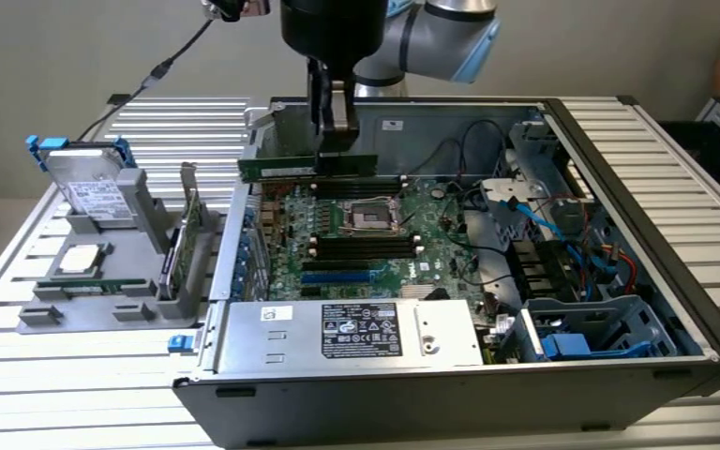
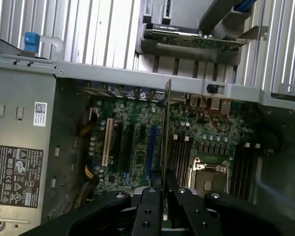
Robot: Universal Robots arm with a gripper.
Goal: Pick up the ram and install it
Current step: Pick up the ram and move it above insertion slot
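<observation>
Found the gripper [image 1: 333,148] clamped on the ram [image 1: 278,169], pinching the green stick near its middle with both ends free. Saw the stick level and on edge, hanging over the motherboard [image 1: 385,244] inside the open case [image 1: 660,216] — over by the near bank of memory slots [image 1: 357,190], on the near side of the CPU socket [image 1: 370,216]. From the wrist, saw the gripper [image 2: 163,191] with the ram [image 2: 167,123] edge-on, running roughly parallel to the memory slots [image 2: 179,157] beside the CPU socket [image 2: 209,172]. Judged the pick-up done: stick off the table and held over the board. Judged the install not yet done — no sign of the stick seated in a slot, and could not tell whether it was lined up with one. Noted, further out, the power supply [image 1: 348,328] at the near end of the case and an upright expansion card [image 1: 188,220] parked in a grey holder [image 1: 110,300] on the slatted table [image 1: 35,394], well apart from the work.
</observation>
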